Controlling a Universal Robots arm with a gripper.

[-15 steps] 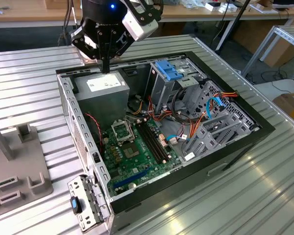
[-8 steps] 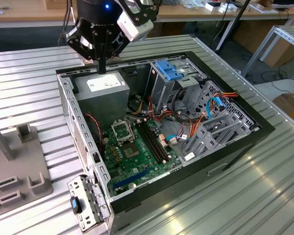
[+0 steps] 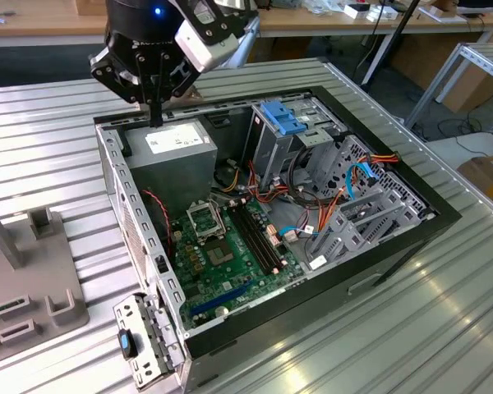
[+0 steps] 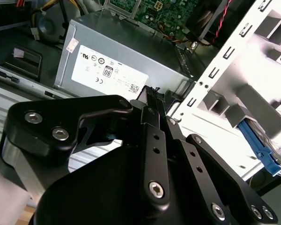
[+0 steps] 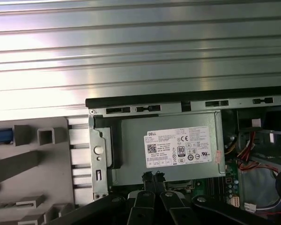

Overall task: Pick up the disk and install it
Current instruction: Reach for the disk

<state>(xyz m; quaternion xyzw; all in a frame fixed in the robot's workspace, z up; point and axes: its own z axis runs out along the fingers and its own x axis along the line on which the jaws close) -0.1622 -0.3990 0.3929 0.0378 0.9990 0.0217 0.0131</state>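
Standing by the ribbed silver metal bench (image 3: 49,139), I look across to wooden worktables (image 3: 329,20) along the room's far side. A black open-sided computer case (image 3: 329,316) lies in the middle of the bench. Inside it are a grey box-shaped power supply (image 3: 177,152) in the far corner, a green motherboard (image 3: 222,254) beside that, and an upright grey drive bay (image 3: 271,156) with a blue plastic latch (image 3: 283,119) on top.

A pale grey moulded fixture (image 3: 33,279) sits at the bench edge on the exterior view's left. The disk (image 4: 257,145), a grey metal drive in a bright blue carrier rail, rests in that fixture; its blue rail (image 5: 0,136) shows in both wrist views.

The black two-finger gripper (image 3: 154,119) hangs over the case's far edge, just above the power supply, fingers clenched together on nothing and well apart from the disk.
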